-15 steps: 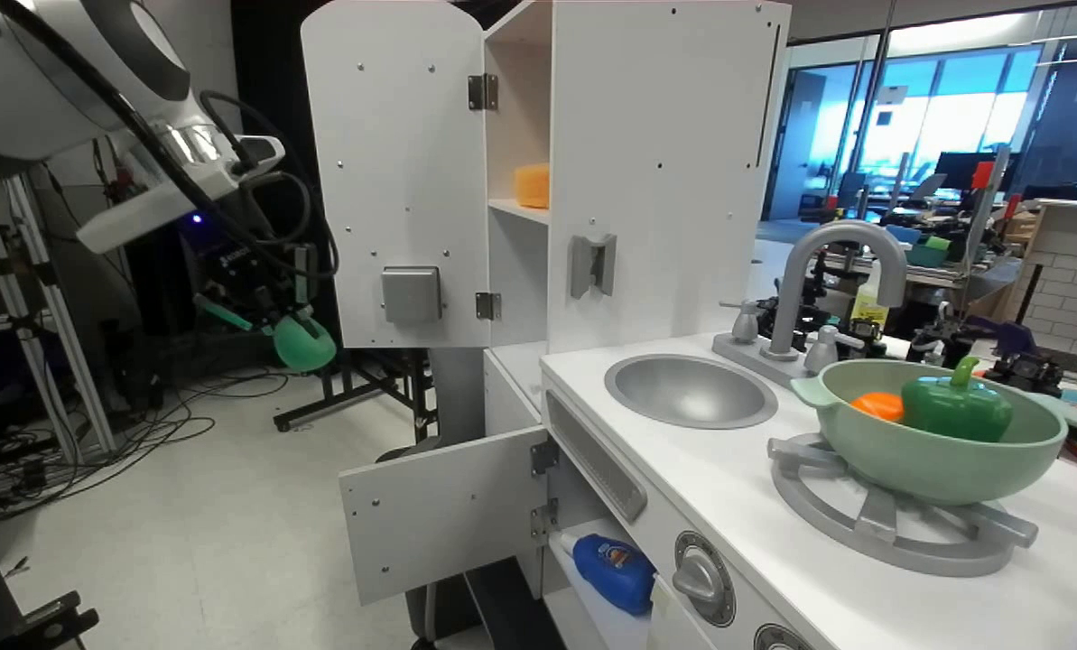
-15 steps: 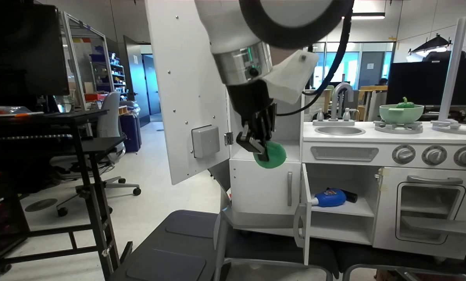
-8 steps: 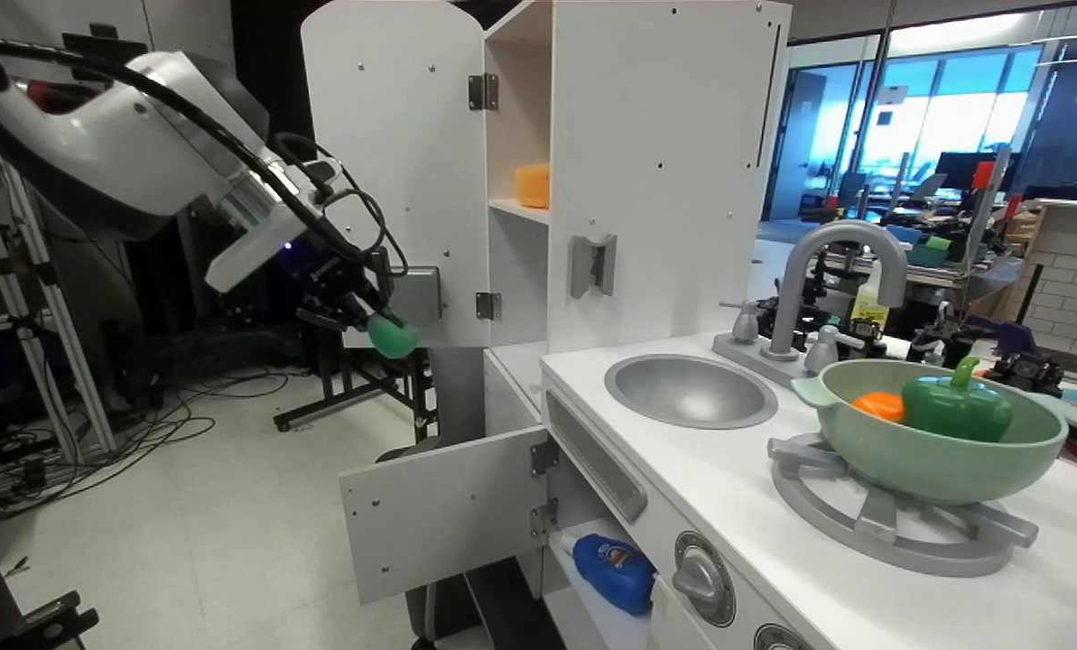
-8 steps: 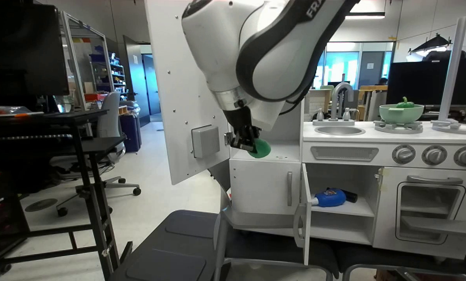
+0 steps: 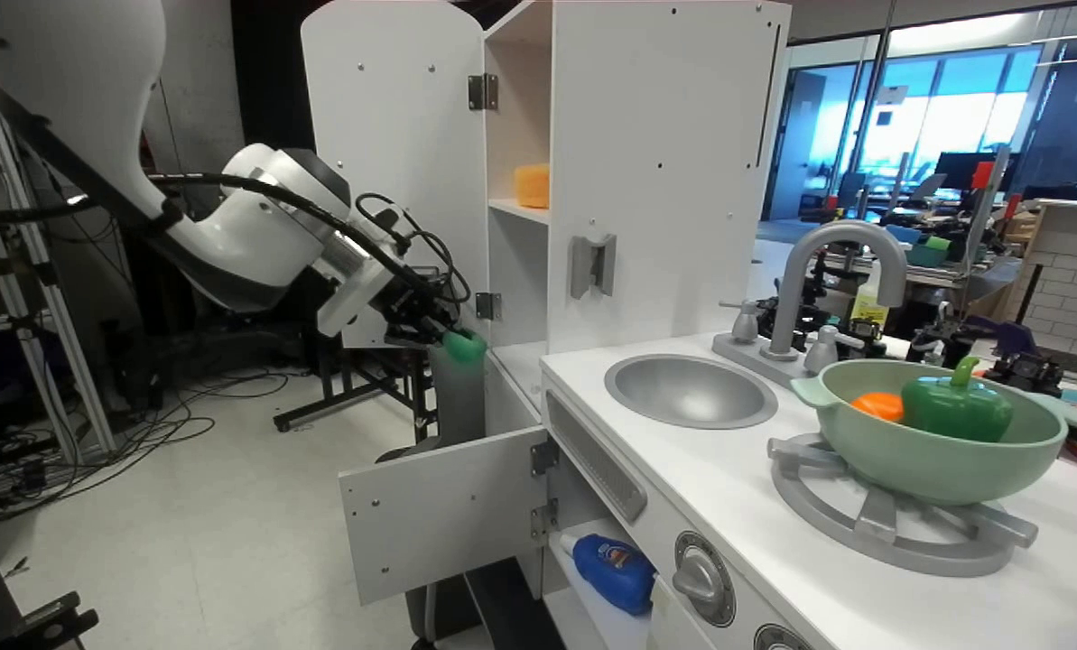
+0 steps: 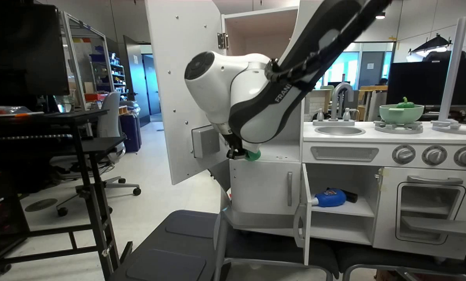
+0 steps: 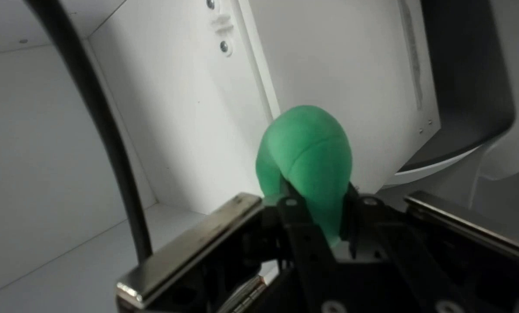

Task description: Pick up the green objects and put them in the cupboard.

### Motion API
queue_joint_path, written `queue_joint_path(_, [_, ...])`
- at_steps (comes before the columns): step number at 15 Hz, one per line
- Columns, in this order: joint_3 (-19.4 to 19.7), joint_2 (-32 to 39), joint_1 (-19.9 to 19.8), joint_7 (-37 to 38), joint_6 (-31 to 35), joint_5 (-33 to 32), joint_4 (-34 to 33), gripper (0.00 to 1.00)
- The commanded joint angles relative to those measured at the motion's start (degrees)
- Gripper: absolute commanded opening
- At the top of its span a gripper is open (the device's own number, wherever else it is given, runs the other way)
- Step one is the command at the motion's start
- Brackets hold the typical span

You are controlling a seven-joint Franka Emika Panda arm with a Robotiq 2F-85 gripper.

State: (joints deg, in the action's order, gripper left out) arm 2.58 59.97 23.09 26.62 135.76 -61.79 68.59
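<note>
The jaws pinch a green object [image 7: 313, 152] toward one end, its rounded tip poking out past them. It hangs by the left of the mouth of the cupboard [image 5: 655, 208], apparently just outside (depth is hard to judge here). Going in too low, that tip could catch the front edge and twist loose; a drift left could bump the open door [image 5: 403, 126]. The wrist view shows the grip plainly, whereas in an exterior view the arm [image 6: 264, 105] partly hides it. Only an exterior view reveals the orange block [image 5: 532, 186] on a shelf [image 5: 518, 211].
</note>
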Motion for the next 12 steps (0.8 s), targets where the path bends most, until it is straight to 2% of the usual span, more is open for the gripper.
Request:
queue_joint_path(1, [3.1, 7.6, -0.7, -2.2, 0.0, -0.9, -13.2, 0.05])
queue_joint_path(8, [7.4, 18.4, -1.8, -3.1, -1.9, 0.5, -27.7, 0.05])
queue_joint_path(9, [7.7, 19.8, -1.8, -3.2, -2.4, 0.9, -29.3, 0.45])
queue_joint_path(10, [7.9, 21.1, -1.9, -3.1, -2.6, 1.1, -30.6, 0.46])
queue_joint_path(12, [8.2, 23.4, -2.0, -3.5, -3.7, 1.7, -33.7, 0.60])
